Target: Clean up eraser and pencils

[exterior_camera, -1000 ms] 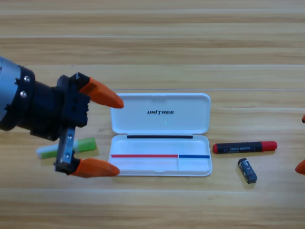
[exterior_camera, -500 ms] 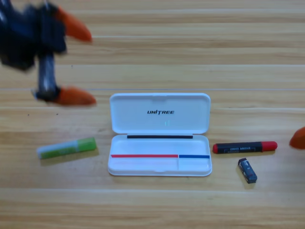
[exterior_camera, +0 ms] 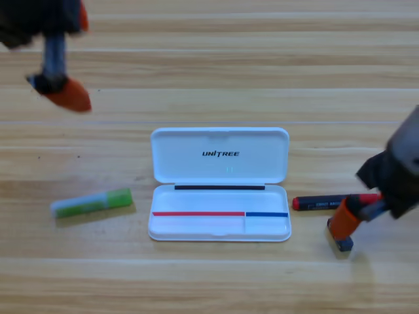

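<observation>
Reaching in from 3 o'clock, my right gripper (exterior_camera: 345,226) covers the eraser (exterior_camera: 344,245); whether its fingers are open I cannot tell. Navy pencil (exterior_camera: 321,203) lies just beside, green pencil (exterior_camera: 91,203) at 9 o'clock of the case (exterior_camera: 220,163). Left gripper (exterior_camera: 55,59) is moving at 10 o'clock, fingers spread.

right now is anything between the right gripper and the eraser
Nothing visible. The right gripper is already down over the eraser, an orange jaw covering its upper end. The navy pencil lies just above, beside the open white case. The left gripper is moving at the top-left corner.
</observation>
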You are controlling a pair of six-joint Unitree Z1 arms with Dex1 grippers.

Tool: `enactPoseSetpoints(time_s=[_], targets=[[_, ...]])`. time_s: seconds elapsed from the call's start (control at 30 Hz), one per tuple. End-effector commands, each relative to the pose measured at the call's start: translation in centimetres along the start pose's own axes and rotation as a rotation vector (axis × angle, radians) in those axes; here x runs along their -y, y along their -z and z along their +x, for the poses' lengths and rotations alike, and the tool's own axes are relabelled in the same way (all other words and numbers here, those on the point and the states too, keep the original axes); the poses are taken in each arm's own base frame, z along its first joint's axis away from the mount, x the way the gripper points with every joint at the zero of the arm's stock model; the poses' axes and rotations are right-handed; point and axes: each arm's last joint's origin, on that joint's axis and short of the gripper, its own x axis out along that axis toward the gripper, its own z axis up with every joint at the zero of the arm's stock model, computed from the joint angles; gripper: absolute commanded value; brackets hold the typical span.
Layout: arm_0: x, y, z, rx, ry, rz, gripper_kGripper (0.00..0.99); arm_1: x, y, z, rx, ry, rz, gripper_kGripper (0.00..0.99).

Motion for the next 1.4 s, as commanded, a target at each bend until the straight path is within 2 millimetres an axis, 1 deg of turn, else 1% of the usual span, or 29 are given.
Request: enactPoseSetpoints(time_s=[0.03, 0.13, 0.17, 0.27, 0.37, 0.4, 0.43, 0.5, 0.53, 0.83, 0.87, 0.97, 1.03, 1.07, 1.1, 1.17, 1.23, 1.27, 1.33, 1.4], targets=[[-1.3, 0.1, 6.0, -0.138, 0.118, -0.03, 0.976, -1.0, -1.6, 5.7, -0.086, 0.079, 0.013, 0.948], [-1.1, 0.1, 8.0, -0.166, 0.177, -0.032, 0.976, -1.0, -1.9, 6.7, -0.1, 0.092, 0.029, 0.942], [-1.1, 0.1, 8.4, -0.172, 0.19, -0.034, 0.976, -1.0, -2.0, 6.9, -0.104, 0.094, 0.034, 0.922], [-1.0, 0.0, 9.1, -0.173, 0.212, -0.04, 0.976, -1.0, -2.2, 7.4, -0.11, 0.095, 0.042, 0.882], [-0.9, -0.1, 9.5, -0.174, 0.225, -0.044, 0.976, -1.1, -2.2, 7.8, -0.122, 0.098, 0.04, 0.747], [-0.9, -0.1, 9.6, -0.175, 0.229, -0.047, 0.976, -1.1, -2.2, 7.9, -0.125, 0.097, 0.04, 0.667], [-0.8, -0.1, 9.8, -0.177, 0.232, -0.048, 0.976, -1.1, -2.1, 8.0, -0.13, 0.095, 0.039, 0.518], [-0.6, 0.0, 10.1, -0.179, 0.239, -0.047, 0.976, -1.2, -2.0, 8.2, -0.141, 0.095, 0.038, 0.135], [-0.4, 0.0, 10.3, -0.179, 0.242, -0.047, 0.976, -1.2, -1.9, 8.2, -0.149, 0.095, 0.038, 0.0], [-0.9, 0.9, 11.5, -0.171, 0.248, -0.074, 0.977, -1.2, -1.4, 7.9, -0.205, 0.101, 0.038, 0.0], [-1.0, 1.1, 11.8, -0.169, 0.249, -0.078, 0.977, -1.2, -1.4, 7.9, -0.206, 0.101, 0.036, 0.0], [-1.2, 2.1, 13.7, -0.166, 0.246, -0.093, 0.977, -1.2, -1.4, 7.7, -0.201, 0.09, 0.036, 0.0], [-1.1, 2.6, 15.4, -0.177, 0.254, -0.1, 0.977, -1.4, -1.6, 6.9, -0.187, 0.077, 0.032, 0.0], [-1.1, 2.8, 16.2, -0.178, 0.253, -0.103, 0.977, -1.5, -1.8, 6.1, -0.184, 0.066, 0.011, 0.0], [-1.0, 3.2, 16.9, -0.187, 0.256, -0.106, 0.977, -1.8, -2.2, 4.7, -0.174, 0.055, -0.042, 0.0], [-0.9, 3.6, 18.4, -0.202, 0.264, -0.109, 0.977, -3.4, -3.0, 1.1, -0.137, 0.043, -0.206, 0.0], [-0.6, 4.1, 19.7, -0.213, 0.266, -0.108, 0.976, -4.7, -3.6, -2.1, -0.115, 0.018, -0.462, 0.0], [-0.5, 4.4, 20.3, -0.217, 0.27, -0.104, 0.976, -5.3, -3.7, -3.0, -0.112, -0.007, -0.584, 0.0], [-0.1, 4.8, 21.2, -0.224, 0.277, -0.096, 0.976, -5.8, -4.1, -3.2, -0.093, -0.056, -0.708, 0.0], [0.2, 5.1, 22.1, -0.23, 0.284, -0.091, 0.976, -6.4, -4.3, -2.7, -0.092, -0.133, -0.849, 0.0]])
